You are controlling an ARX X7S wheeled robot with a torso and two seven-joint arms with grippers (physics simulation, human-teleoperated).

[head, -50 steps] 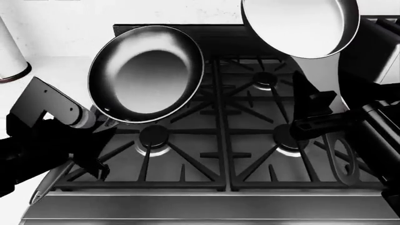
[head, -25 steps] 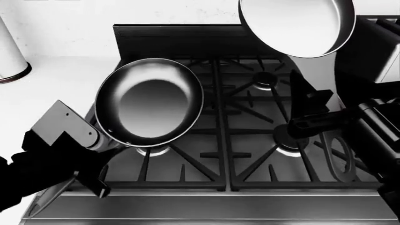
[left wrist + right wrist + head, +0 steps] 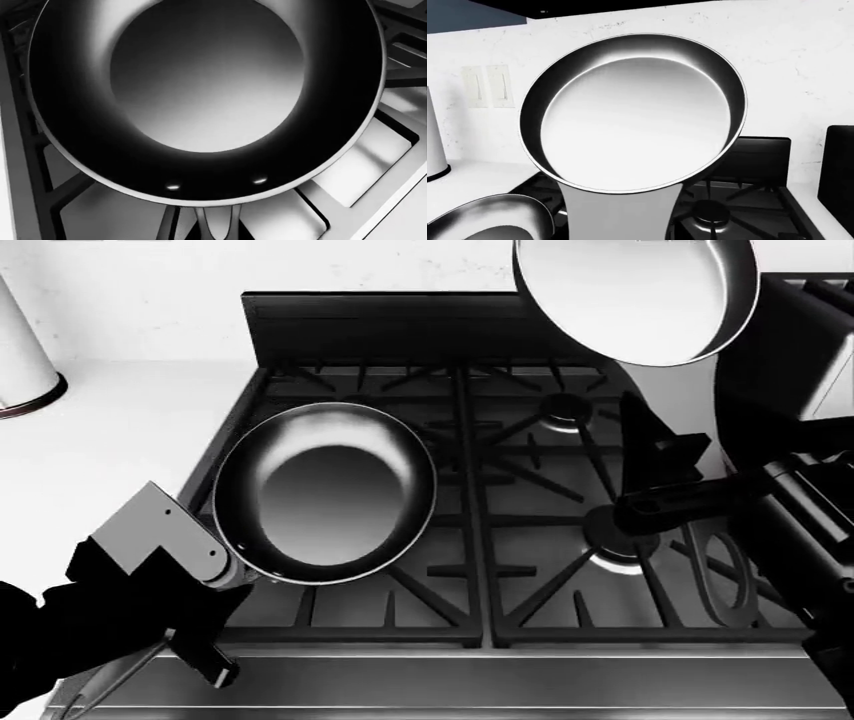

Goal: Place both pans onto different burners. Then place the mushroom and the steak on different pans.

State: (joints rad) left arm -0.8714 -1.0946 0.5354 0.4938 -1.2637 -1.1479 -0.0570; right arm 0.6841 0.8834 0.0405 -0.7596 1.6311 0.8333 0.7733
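Overhead, the black stove (image 3: 467, 540) fills the head view, its cast-iron grates running across four burners, with both pans carried above it.

Largest of the cookware, the deep pan (image 3: 634, 295) rides high at the back right, tipped so its bright inside faces the right wrist camera, well clear of the rear-right burner (image 3: 566, 410). It hangs from its long handle (image 3: 617, 212), which runs down out of that view. The right gripper itself is lost among the dark arm parts, so whether its jaws pinch the handle cannot be told, though something must be bearing the load.

Smaller and shallower, the grey pan (image 3: 327, 495) hovers low over the front-left burner, which it hides, its bowl tilted a little toward the camera. The left gripper (image 3: 200, 595) sits at the handle root below the rim; its jaws are buried in shadow, and their state cannot be made out either.

Both pans look stiff, smooth and metal-heavy, with the weight out in the bowl. Held far down the handle, each would likely want to swing or roll in the grip, so a firm hold near the bowl and a level, slow descent onto the grate seems wisest.

Neither mushroom nor steak appears in any view.
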